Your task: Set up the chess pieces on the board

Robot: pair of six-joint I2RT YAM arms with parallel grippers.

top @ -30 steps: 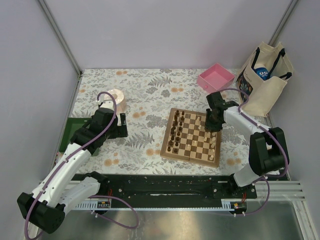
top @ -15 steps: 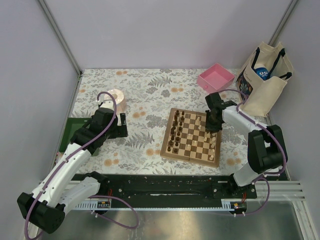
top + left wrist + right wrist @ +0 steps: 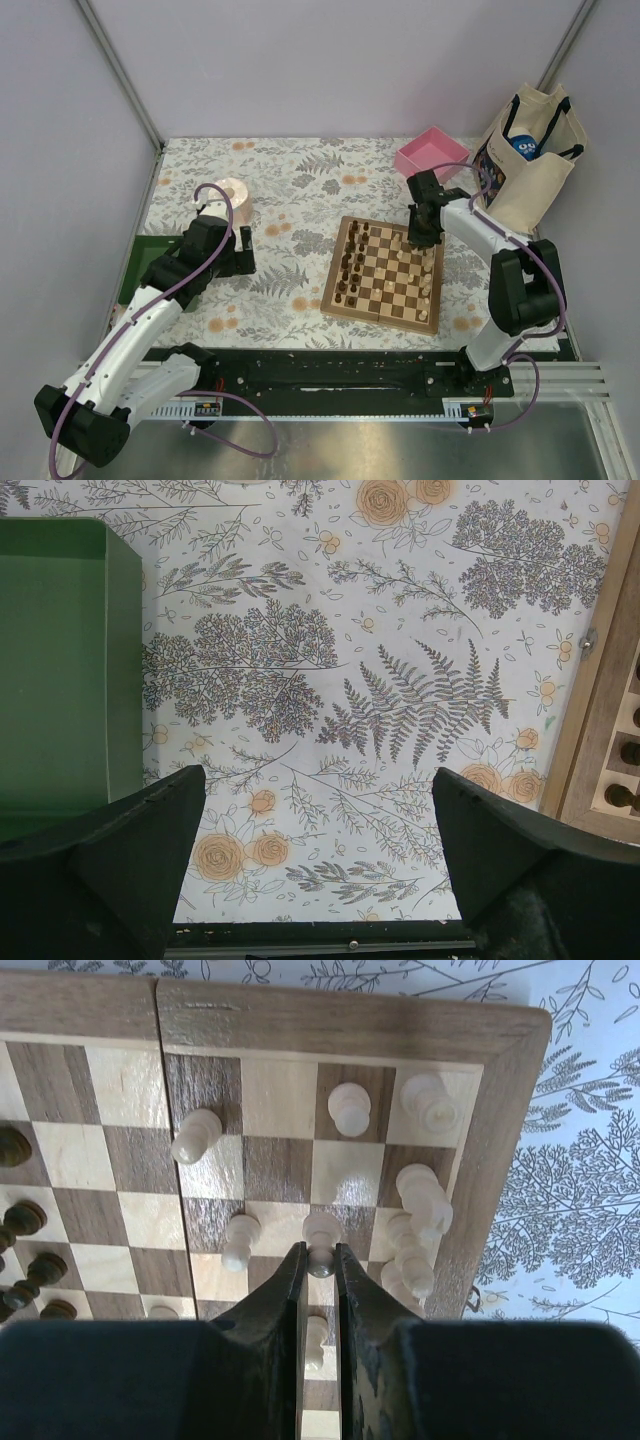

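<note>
**Right gripper carries a pale pawn toward the board's far right corner**

The right gripper (image 3: 419,236) has shifted over the last second. It was above the right-hand files about midway down the board (image 3: 379,317), and it now sits farther back, close to the far right corner. The forearm has swung toward the pink tray (image 3: 432,156) with it.

In the right wrist view the gripper (image 3: 320,1256) has its fingers (image 3: 285,1290) drawn in to a narrow slot. They are pinched on the head of a pale pawn (image 3: 322,1230), whose base points away from the camera. I cannot tell whether the pawn stands on its square or hangs just clear of it.

Other pale chessmen (image 3: 427,1197) are crowded along the right border (image 3: 350,1022), several of them touching one another. Two more stand in the row nearest the far edge. A further pale pawn (image 3: 241,1241) stands just left of the held one.

The dark chessmen (image 3: 348,264) fill the two left-hand files, as they did a second ago.

The left arm has not moved. Its gripper (image 3: 320,875) is spread wide with nothing between the fingers (image 3: 130,855). It hangs above the floral tabletop (image 3: 400,630), between the green tray (image 3: 50,680) and the left border of the board (image 3: 600,700).
</note>
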